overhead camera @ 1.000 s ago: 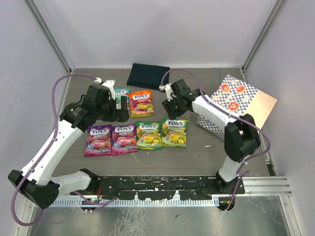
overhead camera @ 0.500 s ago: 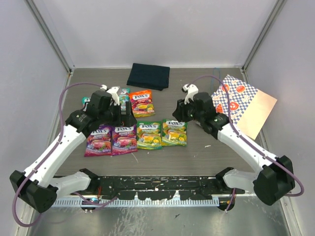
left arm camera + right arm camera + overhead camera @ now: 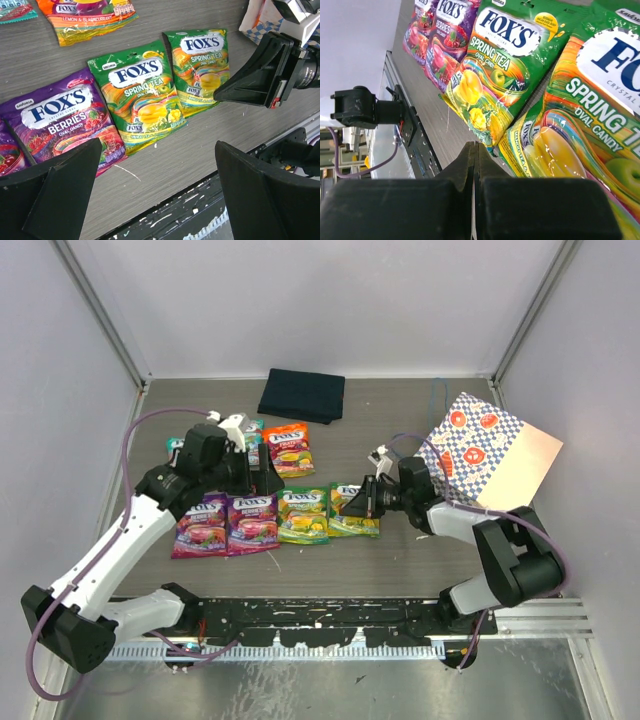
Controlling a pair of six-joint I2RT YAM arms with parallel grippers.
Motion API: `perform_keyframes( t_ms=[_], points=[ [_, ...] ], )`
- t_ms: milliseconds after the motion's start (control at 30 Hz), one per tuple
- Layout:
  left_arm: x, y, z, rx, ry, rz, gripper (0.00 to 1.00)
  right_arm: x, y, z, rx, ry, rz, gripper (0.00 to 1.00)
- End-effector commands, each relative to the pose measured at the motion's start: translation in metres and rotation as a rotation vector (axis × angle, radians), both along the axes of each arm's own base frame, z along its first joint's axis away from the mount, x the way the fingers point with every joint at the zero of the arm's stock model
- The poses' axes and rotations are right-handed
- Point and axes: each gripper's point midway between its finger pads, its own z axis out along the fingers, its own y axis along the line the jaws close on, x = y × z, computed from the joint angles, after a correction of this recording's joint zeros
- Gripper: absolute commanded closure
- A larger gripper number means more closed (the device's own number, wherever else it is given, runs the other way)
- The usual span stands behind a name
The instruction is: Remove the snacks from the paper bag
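Several snacks lie flat in rows on the table: two purple pouches (image 3: 203, 524) (image 3: 252, 522), two green pouches (image 3: 303, 515) (image 3: 352, 510), an orange pouch (image 3: 288, 448) and two teal pouches (image 3: 252, 428) partly hidden behind my left arm. The checkered paper bag (image 3: 480, 445) lies on its side at the right. My left gripper (image 3: 260, 478) (image 3: 160, 200) hovers wide open over the table by the purple pouch (image 3: 65, 125) and green pouch (image 3: 142, 100), holding nothing. My right gripper (image 3: 356, 508) (image 3: 475, 147) is shut and empty, low at the near edge of the right green pouch (image 3: 590, 125).
A folded navy cloth (image 3: 302, 393) lies at the back centre. A black mounting rail (image 3: 320, 615) runs along the table's near edge. Grey walls close in the left, back and right sides. A thin blue cord (image 3: 437, 395) trails behind the bag.
My right arm swung from beside the bag down and forward to the right green pouch, and its gripper closed. My left gripper shifted slightly right, still open.
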Motion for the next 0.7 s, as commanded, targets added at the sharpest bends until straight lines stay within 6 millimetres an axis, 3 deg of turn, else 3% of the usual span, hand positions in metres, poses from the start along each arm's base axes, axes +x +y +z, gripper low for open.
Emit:
perform_keyframes(
  t_ms=[0, 233, 333, 433, 667],
  points=[
    [0.002, -0.005, 0.011, -0.042, -0.049, -0.016, 0.02, 0.004, 0.011, 0.005, 0.102, -0.069, 0.04, 0.99],
    [0.002, -0.006, 0.003, -0.03, -0.026, -0.019, 0.02, 0.007, 0.003, -0.058, 0.018, 0.013, -0.028, 0.99],
    [0.002, -0.005, 0.001, -0.027, -0.021, -0.02, 0.02, 0.011, 0.002, -0.061, 0.005, 0.025, -0.048, 0.99],
    [0.001, -0.005, 0.0, -0.026, -0.016, -0.021, 0.02, 0.016, 0.001, -0.049, -0.027, -0.004, -0.062, 0.99],
    [0.001, -0.01, 0.003, -0.049, -0.017, -0.033, 0.01, 0.036, 0.005, 0.032, -0.025, -0.204, -0.071, 0.99]
  ],
)
